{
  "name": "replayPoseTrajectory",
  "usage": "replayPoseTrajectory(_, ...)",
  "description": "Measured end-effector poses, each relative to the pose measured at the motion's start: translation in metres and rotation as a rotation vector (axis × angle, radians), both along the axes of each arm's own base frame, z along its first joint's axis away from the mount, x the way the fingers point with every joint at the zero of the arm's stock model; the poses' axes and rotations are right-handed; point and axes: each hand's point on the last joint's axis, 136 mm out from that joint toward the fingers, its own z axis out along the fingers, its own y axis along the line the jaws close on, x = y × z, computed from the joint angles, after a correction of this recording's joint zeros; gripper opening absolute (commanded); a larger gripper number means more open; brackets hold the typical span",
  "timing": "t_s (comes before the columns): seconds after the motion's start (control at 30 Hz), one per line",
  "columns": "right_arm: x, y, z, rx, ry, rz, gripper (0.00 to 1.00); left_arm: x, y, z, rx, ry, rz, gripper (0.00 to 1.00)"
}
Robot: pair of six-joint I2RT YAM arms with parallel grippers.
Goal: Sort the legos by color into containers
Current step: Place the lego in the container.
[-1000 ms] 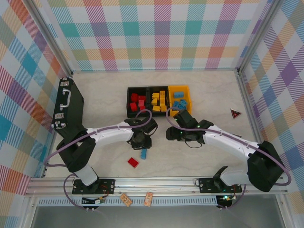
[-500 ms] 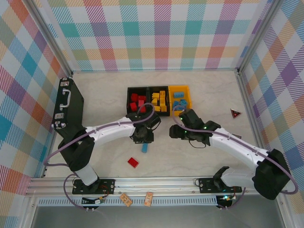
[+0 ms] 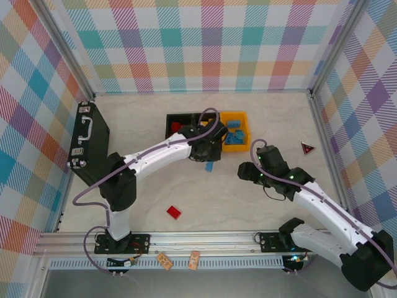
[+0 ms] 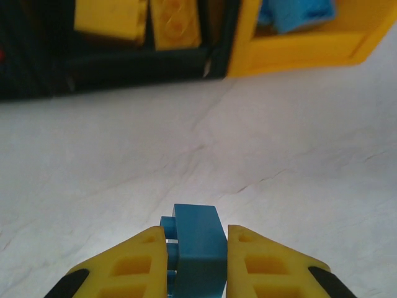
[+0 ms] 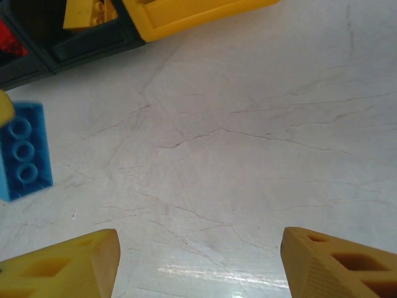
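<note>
My left gripper [image 4: 197, 251] is shut on a blue lego [image 4: 196, 239], held well above the table in front of the containers. From above, the left gripper [image 3: 208, 159] and its blue lego [image 3: 209, 167] hang near the orange-yellow bin [image 3: 244, 129], which holds blue legos [image 3: 234, 138]. The left black bin [image 3: 169, 119] has red legos [image 3: 176, 127]. Yellow legos [image 4: 177, 25] lie in the middle black bin [image 4: 124, 65]. One red lego [image 3: 173, 212] lies loose on the table. My right gripper [image 3: 242, 173] is open and empty over bare table, its fingers wide apart [image 5: 198, 261].
A black briefcase [image 3: 87, 139] lies along the left wall. A small red-and-black triangle [image 3: 308, 148] sits at the right. The left arm reaches across the red and yellow bins. The enclosure's checked walls close in three sides.
The left gripper lifted the blue lego from the table's middle and carried it back-right toward the bins. The right arm drew away to the right and its jaws widened.
</note>
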Motion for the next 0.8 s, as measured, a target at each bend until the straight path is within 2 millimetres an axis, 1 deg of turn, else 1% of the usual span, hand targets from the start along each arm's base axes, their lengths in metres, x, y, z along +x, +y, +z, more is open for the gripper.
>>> replayPoseTrajectory(0.13, -0.006, -0.011, -0.003, 0.002, 0.006, -0.035, 0.71, 0.025, -0.020, 0.019, -0.046, -0.053, -0.003, 0.06)
replayPoseTrajectory(0.27, -0.011, -0.017, -0.006, 0.000, 0.018, -0.050, 0.70, 0.053, -0.037, 0.027, -0.079, -0.091, 0.003, 0.05)
replayPoseTrajectory(0.47, -0.014, -0.019, -0.007, -0.001, 0.030, -0.059, 0.71, 0.093, -0.059, 0.023, -0.117, -0.137, 0.020, 0.05)
replayPoseTrajectory(0.6, -0.016, -0.020, -0.007, 0.012, 0.027, -0.072, 0.70, 0.118, -0.069, 0.016, -0.132, -0.166, 0.028, 0.05)
replayPoseTrajectory(0.8, -0.022, -0.024, -0.014, 0.012, 0.044, -0.084, 0.71, 0.143, -0.079, 0.010, -0.153, -0.204, 0.042, 0.06)
